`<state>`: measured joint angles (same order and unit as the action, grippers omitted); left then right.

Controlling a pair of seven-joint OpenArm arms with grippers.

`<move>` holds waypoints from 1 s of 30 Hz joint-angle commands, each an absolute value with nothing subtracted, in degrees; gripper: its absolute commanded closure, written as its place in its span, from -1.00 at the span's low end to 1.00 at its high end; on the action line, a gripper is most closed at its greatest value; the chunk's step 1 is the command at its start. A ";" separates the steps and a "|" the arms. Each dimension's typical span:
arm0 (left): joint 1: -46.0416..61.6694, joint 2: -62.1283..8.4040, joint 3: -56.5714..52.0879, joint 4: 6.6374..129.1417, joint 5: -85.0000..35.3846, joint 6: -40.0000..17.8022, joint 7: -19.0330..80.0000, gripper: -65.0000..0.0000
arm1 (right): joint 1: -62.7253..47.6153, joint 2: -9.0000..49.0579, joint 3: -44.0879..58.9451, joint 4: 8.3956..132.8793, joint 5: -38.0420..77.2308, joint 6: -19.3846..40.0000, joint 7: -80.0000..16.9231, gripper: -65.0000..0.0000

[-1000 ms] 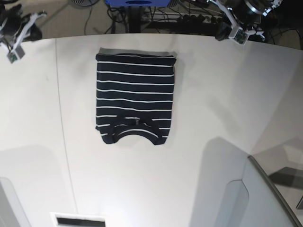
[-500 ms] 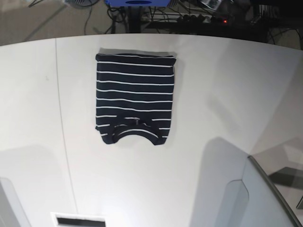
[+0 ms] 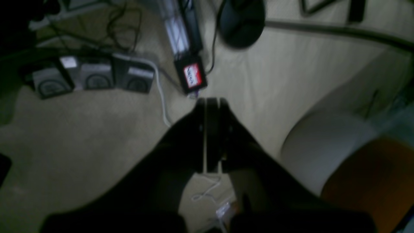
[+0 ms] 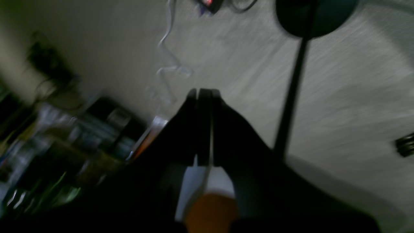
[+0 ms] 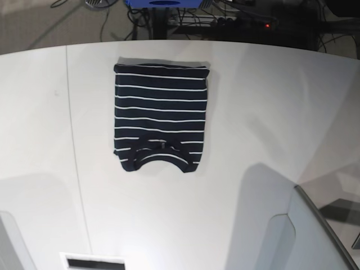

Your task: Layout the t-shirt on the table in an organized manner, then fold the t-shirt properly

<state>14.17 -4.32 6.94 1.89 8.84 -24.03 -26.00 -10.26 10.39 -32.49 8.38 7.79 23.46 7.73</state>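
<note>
The t-shirt (image 5: 160, 115) lies folded into a neat dark navy rectangle with thin white stripes on the white table (image 5: 264, 112), its round neckline facing the near edge. Neither arm shows in the base view. In the left wrist view my left gripper (image 3: 209, 102) is shut with nothing between its fingers, hanging over the carpeted floor away from the table. My right gripper (image 4: 201, 92) is shut and empty too, over grey carpet in the right wrist view. Both wrist views are blurred.
A thin seam line (image 5: 73, 129) runs down the table's left part. A grey panel (image 5: 315, 230) stands at the near right corner. Cables and power bricks (image 3: 93, 76) lie on the floor behind the table, beside a dark round stand base (image 3: 242, 21).
Both arms, seen at the table's far corners one second ago, have pulled back out of the base view. The folded t-shirt has not moved.
</note>
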 commanded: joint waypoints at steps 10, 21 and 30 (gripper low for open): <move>9.80 -4.44 6.90 5.05 8.92 -24.57 -26.33 1.00 | -9.89 6.55 -32.31 8.48 8.22 4.62 17.80 0.98; 8.13 -6.73 6.81 5.41 8.92 -24.57 -25.19 1.00 | -10.42 4.62 -32.31 8.04 8.31 0.40 17.54 0.98; 6.55 -6.64 6.90 8.13 8.92 -24.57 -25.27 1.00 | -10.68 4.35 -32.31 8.40 8.31 0.40 17.80 0.98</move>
